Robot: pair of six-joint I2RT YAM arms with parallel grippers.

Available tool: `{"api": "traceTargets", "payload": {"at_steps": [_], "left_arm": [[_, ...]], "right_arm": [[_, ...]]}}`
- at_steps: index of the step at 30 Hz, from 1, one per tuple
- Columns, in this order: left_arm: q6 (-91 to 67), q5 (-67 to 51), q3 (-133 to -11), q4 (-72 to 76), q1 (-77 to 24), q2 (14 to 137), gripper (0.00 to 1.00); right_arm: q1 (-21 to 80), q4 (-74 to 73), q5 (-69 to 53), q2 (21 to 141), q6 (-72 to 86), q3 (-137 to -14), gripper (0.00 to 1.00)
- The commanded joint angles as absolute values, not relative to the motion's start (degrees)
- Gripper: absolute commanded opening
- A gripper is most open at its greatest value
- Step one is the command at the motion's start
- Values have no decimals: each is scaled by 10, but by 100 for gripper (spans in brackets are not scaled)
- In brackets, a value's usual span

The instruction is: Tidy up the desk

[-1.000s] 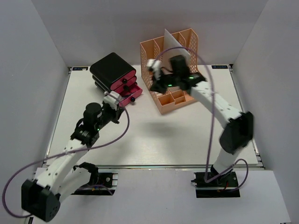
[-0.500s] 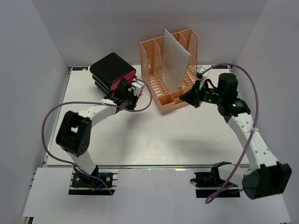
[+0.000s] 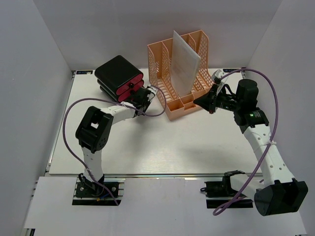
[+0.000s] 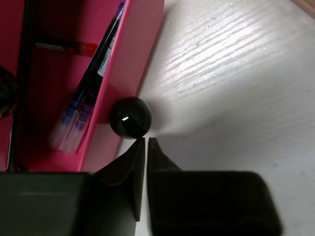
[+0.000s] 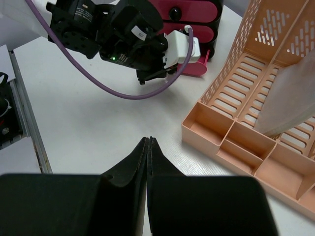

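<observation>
The left gripper (image 4: 147, 142) fills the lower part of the view, its two dark fingers (image 4: 129, 164) meeting at a point with only a thin slit between the tips. Just above and slightly left of the tips sits a glossy round black knob (image 4: 130, 117), mounted on the front of an open bright pink plastic drawer (image 4: 125, 69). Inside the drawer, up and to the left, lie several blue-and-clear pens (image 4: 86, 96). To the upper right stretches the ribbed white desk (image 4: 236, 88).

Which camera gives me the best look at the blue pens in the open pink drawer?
The left wrist view: the blue pens lie close up inside the pink drawer. In the top view and the right wrist view, the left arm hides them.
</observation>
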State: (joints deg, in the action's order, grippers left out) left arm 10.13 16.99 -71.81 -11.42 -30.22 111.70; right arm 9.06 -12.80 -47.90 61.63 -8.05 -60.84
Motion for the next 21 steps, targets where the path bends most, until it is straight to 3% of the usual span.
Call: {"api": "traceTargets", "payload": {"at_steps": [1, 10, 14, 21], "left_arm": [[127, 231, -742, -91, -308, 1122, 21], [178, 352, -699, -4, -308, 1129, 38], [193, 370, -681, 32, -308, 1127, 51], [212, 376, -690, 36, -296, 1145, 56]], "right_arm": [[85, -105, -493, 618, -82, -604, 0], [76, -98, -503, 628, -80, -599, 0], [73, -98, -512, 633, -76, -598, 0], [62, -98, -517, 632, -74, -598, 0]]}}
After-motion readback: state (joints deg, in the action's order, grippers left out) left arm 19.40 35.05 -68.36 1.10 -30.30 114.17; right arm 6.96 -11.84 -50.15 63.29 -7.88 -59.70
